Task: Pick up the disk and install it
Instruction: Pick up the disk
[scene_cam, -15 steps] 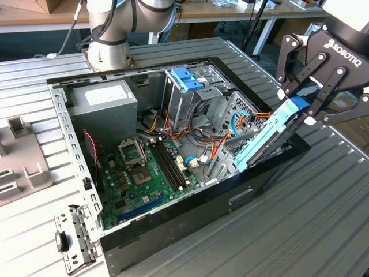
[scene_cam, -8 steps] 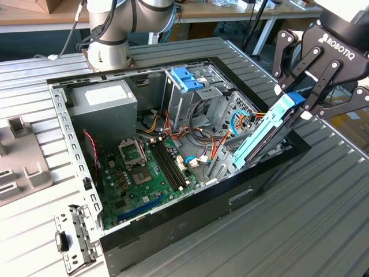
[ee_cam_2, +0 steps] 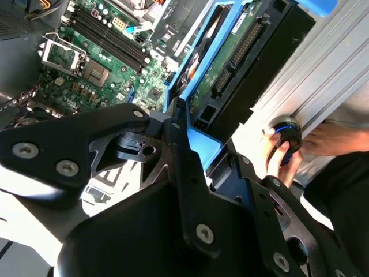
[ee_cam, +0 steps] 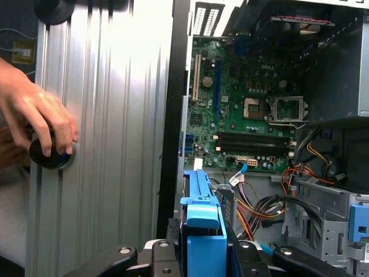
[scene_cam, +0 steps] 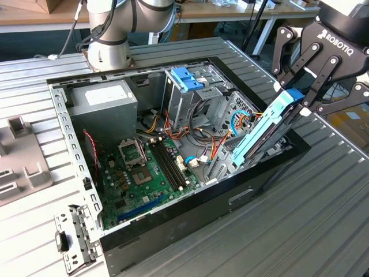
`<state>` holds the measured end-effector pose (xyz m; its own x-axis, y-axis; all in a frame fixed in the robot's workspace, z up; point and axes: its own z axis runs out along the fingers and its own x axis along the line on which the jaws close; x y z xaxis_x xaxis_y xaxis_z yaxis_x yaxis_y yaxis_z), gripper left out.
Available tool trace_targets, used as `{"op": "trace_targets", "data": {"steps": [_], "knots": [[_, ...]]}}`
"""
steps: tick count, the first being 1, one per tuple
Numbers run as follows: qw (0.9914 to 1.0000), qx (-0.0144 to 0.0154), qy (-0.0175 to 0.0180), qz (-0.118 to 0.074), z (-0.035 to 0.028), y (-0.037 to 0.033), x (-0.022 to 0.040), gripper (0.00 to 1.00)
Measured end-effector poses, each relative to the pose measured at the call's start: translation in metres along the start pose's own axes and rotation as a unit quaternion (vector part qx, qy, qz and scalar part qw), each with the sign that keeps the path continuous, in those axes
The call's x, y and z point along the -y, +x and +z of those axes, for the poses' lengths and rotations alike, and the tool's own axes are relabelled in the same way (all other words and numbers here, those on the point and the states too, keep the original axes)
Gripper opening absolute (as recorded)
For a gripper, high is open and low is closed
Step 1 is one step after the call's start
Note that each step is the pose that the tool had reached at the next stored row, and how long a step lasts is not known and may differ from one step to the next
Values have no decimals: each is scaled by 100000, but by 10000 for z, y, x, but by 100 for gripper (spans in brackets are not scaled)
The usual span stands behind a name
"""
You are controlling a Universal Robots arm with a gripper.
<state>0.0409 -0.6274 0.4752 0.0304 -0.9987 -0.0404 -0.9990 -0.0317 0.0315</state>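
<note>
The disk (scene_cam: 262, 133), dark with a light-blue carrier rail, stands tilted at the exterior view's right side of the open computer case (scene_cam: 173, 231). Its lower end dips into the case beside the metal bay, and its upper end sticks out above the rim. My gripper (scene_cam: 297, 99) is shut on that upper end. In the second wrist view the disk (ee_cam_2: 230, 52) shows its green circuit side, held by my gripper (ee_cam_2: 202, 141). In the first wrist view the blue carrier (ee_cam: 202, 225) sits between the black fingers (ee_cam: 124, 254).
Inside the case lie the motherboard (scene_cam: 144, 173), a power supply (scene_cam: 104, 101), loose cables and a tall metal drive cage topped by a blue bracket (scene_cam: 187, 78). A loose metal bracket (scene_cam: 72, 236) lies on the table. A person's hand (ee_cam: 40, 121) grips a black knob (ee_cam: 52, 157) beside the case.
</note>
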Motion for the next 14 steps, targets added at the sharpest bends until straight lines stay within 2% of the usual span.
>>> {"op": "trace_targets", "data": {"steps": [9,14], "knots": [[99993,53,-378,1081,2,-64,71,37],[99984,72,-611,1708,1,-124,140,37]]}}
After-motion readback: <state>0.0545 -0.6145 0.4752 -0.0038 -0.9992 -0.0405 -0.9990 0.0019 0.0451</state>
